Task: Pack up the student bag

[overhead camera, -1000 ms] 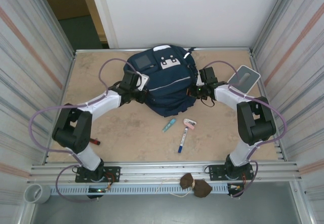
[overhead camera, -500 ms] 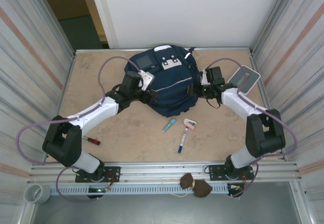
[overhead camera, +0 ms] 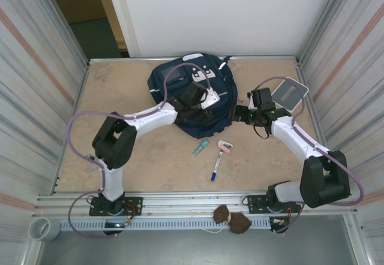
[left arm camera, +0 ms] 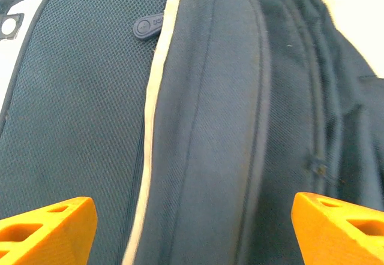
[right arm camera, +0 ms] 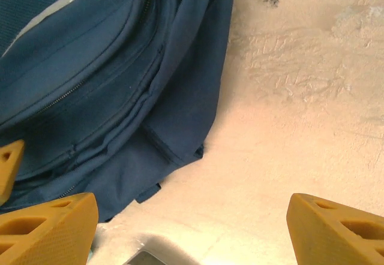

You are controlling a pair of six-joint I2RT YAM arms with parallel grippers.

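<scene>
Left claw (left arm camera: pixel 192 229) agape over student bag (left arm camera: pixel 204 115), apparently without contact.

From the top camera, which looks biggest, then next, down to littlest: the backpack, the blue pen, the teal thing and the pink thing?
1. student bag, by far.
2. blue pen, longest of the small things.
3. teal thing and pink thing look about alike, so I won't rank them.
</scene>
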